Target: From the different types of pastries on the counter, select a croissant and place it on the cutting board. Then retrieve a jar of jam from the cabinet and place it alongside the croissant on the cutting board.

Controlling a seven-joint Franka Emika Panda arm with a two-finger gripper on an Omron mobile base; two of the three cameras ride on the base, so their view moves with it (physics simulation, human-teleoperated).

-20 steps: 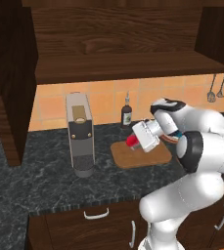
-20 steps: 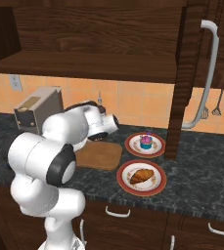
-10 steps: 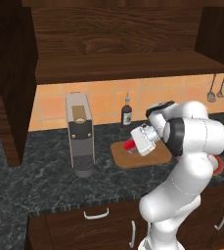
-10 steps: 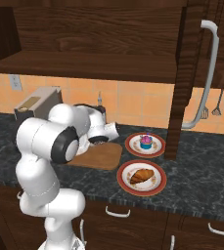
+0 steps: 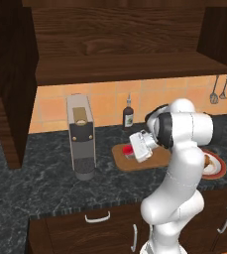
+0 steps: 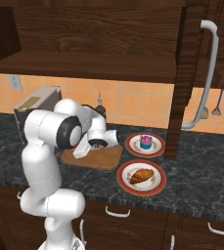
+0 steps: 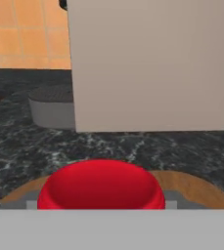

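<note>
Jar of jam (image 5: 127, 149): held in the gripper (image 5: 133, 150), jaws partly closed around it, low over the cutting board (image 5: 149, 161); release judged outstanding. Croissant (image 6: 141, 176): seen on a red-rimmed plate (image 6: 158, 184) on the counter (image 6: 201, 181), transfer not yet done.

Two rear base views converging on counter (image 5: 45, 183); hand view close, level.

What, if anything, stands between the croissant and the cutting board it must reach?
The croissant lies on a red-rimmed plate right of the cutting board. The tool, gripping the jam jar, hovers over the board; the arm sits in that path.
</note>
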